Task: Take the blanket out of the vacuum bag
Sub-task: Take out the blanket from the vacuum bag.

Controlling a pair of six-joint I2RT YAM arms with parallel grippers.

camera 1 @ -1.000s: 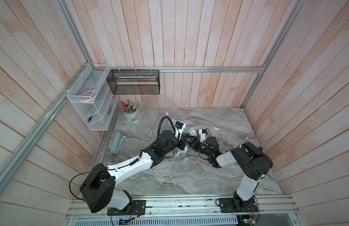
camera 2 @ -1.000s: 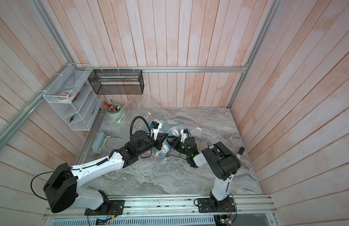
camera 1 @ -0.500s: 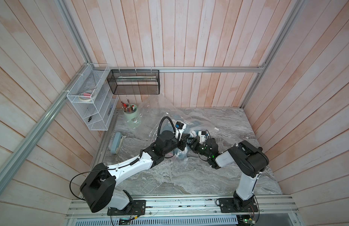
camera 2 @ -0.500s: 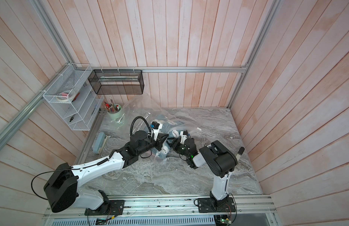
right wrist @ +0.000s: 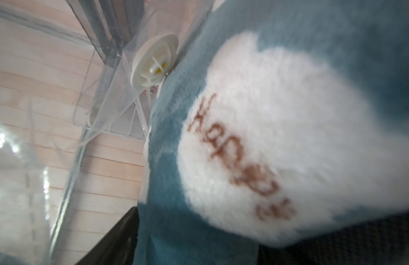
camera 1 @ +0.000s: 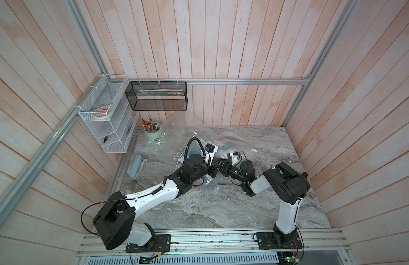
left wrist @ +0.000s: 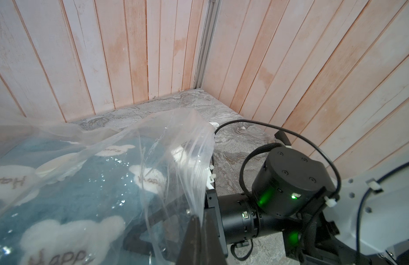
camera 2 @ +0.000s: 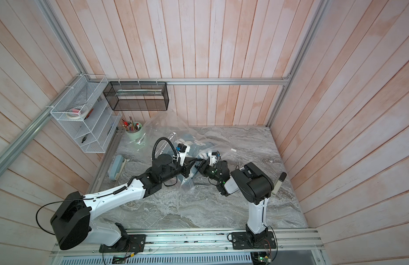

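In both top views the vacuum bag (camera 1: 176, 129) lies crumpled on the far, left-of-centre part of the table (camera 1: 244, 206). The blanket (camera 2: 195, 148) shows blue through the film, inside the bag as far as can be seen. The left gripper (camera 1: 214, 168) and right gripper (camera 1: 223, 165) meet at the bag's near right end, too small there to read their jaws. The left wrist view shows the left gripper closed, pinching the clear film at the bag's mouth and holding it raised. Dark fingers (left wrist: 159, 215) of the right gripper show through the plastic, reaching in beside the blanket. The right wrist view is filled by a blue fold with a white cloud patch, the round white valve (right wrist: 154, 60) beyond it. One dark finger flanks the fold, but I cannot tell whether the right gripper has clamped it. By my reading the mouth is open and held, and drawing the blanket out is all left to do.
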